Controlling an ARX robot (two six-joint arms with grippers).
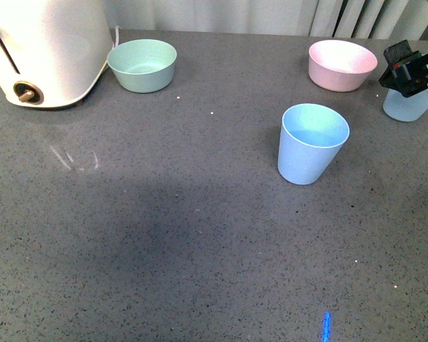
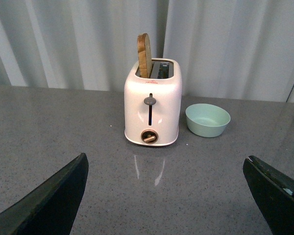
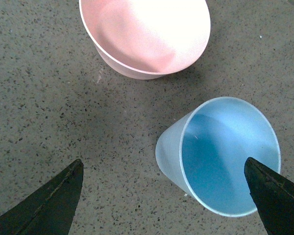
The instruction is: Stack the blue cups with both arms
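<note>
Nearest on the grey table (image 1: pixel 164 271) stood one blue cup (image 1: pixel 312 142), upright and alone, right of centre; further back at the right edge stood the second blue cup (image 1: pixel 411 103), upright, with the right pincer (image 1: pixel 408 69) hanging over it, jaws spread wide and holding nothing; just behind and to the left sat the pink bowl (image 1: pixel 341 64). Across the table at the far left were the mint-green bowl (image 1: pixel 143 64) and, beside it, the white toaster (image 1: pixel 46 50) holding a slice of bread (image 2: pixel 144 55); the left pincer (image 2: pixel 165 159) faced them, jaws wide apart and empty.
</note>
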